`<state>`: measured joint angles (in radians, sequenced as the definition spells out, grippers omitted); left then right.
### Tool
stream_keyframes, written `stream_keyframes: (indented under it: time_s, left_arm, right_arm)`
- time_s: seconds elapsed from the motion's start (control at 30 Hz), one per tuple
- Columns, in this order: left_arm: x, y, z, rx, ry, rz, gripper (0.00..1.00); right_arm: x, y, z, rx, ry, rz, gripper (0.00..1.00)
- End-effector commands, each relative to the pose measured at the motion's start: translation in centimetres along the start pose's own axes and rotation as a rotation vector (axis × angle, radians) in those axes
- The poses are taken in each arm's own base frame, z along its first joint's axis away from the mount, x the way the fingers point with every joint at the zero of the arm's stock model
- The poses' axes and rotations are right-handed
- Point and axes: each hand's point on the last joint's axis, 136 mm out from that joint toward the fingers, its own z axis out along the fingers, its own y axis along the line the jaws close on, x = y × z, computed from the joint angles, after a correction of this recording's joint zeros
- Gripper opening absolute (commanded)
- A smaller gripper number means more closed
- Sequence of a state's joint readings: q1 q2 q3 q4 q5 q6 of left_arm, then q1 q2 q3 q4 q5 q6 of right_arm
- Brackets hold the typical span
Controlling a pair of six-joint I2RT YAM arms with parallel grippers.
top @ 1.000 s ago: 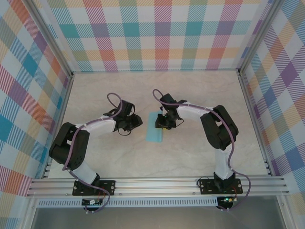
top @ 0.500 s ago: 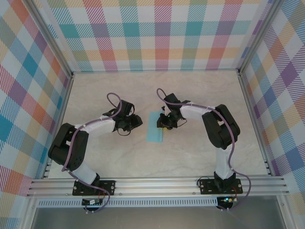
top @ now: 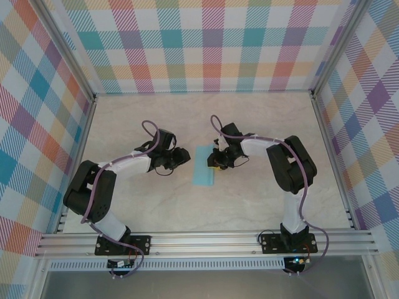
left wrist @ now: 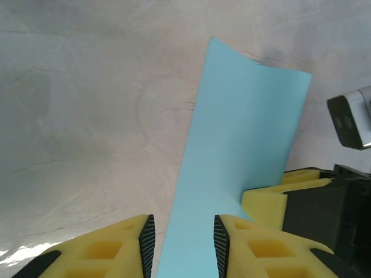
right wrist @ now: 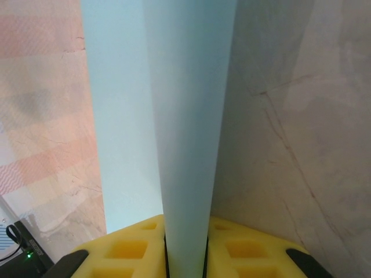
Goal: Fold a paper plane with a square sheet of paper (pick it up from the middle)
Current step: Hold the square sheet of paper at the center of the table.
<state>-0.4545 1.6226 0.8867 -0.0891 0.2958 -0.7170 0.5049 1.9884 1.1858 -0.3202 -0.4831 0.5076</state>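
- Paper first: we count one thin light blue sheet of paper (top: 202, 167). It lies in the middle of the table, between the two grippers.
- From above, the sheet looks tall and narrow, not square, so part of it must be folded or bent up.
- We count one pale, stone-look table (top: 262, 124). We count three bright checked walls (top: 212, 43) around it.
- We count two black and white robot arms: the left arm (top: 118, 169) and the right arm (top: 283, 163). Both bend in toward the middle.
- We count two grippers, and each has two yellow fingers.
- The left gripper (top: 181, 156) (left wrist: 184, 231) sits at the sheet's left edge. In its own camera, its two fingers stand apart with a clear gap. The blue sheet (left wrist: 243, 133) shows in that gap and runs away across the table. This gripper is not squeezing the sheet. We cannot tell if the paper touches its pads.
- The right gripper (top: 216, 163) (right wrist: 185, 229) sits at the sheet's right edge. In its own camera, its two fingers are close together. They pinch a bent-up strip of the sheet (right wrist: 191, 116), and the paper fills the thin gap between them.
- The left wrist camera also shows one of the right gripper's yellow fingers (left wrist: 264, 202). It is right against the sheet's side.
- In that same view, the far edge of the sheet lifts a little off the table.
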Motion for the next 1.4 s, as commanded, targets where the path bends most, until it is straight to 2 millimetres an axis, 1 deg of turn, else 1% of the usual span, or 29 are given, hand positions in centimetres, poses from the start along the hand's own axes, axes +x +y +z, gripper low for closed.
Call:
stream_keyframes:
  time_s: [0.0, 0.2, 0.33, 0.57, 0.9, 1.13, 1.37]
  left_arm:
    - [0.1, -0.2, 0.9, 0.045, 0.031, -0.007, 0.34]
    - [0.3, -0.6, 1.8, 0.069, 0.052, -0.013, 0.31]
    - [0.2, -0.7, 2.0, 0.060, 0.047, -0.012, 0.31]
    - [-0.3, 0.0, 1.9, 0.021, 0.017, -0.022, 0.30]
    - [0.3, -1.0, 2.6, 0.055, 0.050, -0.013, 0.29]
    - [0.5, -1.0, 2.9, 0.051, 0.055, -0.012, 0.28]
    - [1.1, -2.2, 3.6, 0.088, 0.088, 0.001, 0.28]
  right_arm:
    - [0.6, -2.0, 0.5, 0.023, 0.013, -0.009, 0.21]
    - [0.4, -2.0, 0.2, -0.014, 0.012, -0.014, 0.20]
    - [0.3, -2.2, 0.3, -0.001, 0.019, 0.009, 0.21]
    - [0.3, -4.0, 0.9, 0.074, 0.039, 0.082, 0.22]
    - [0.4, -4.6, 1.4, 0.098, 0.050, 0.111, 0.20]
    - [0.5, -4.9, 1.5, 0.104, 0.051, 0.107, 0.20]
    - [0.4, -5.1, 1.6, 0.115, 0.055, 0.118, 0.23]
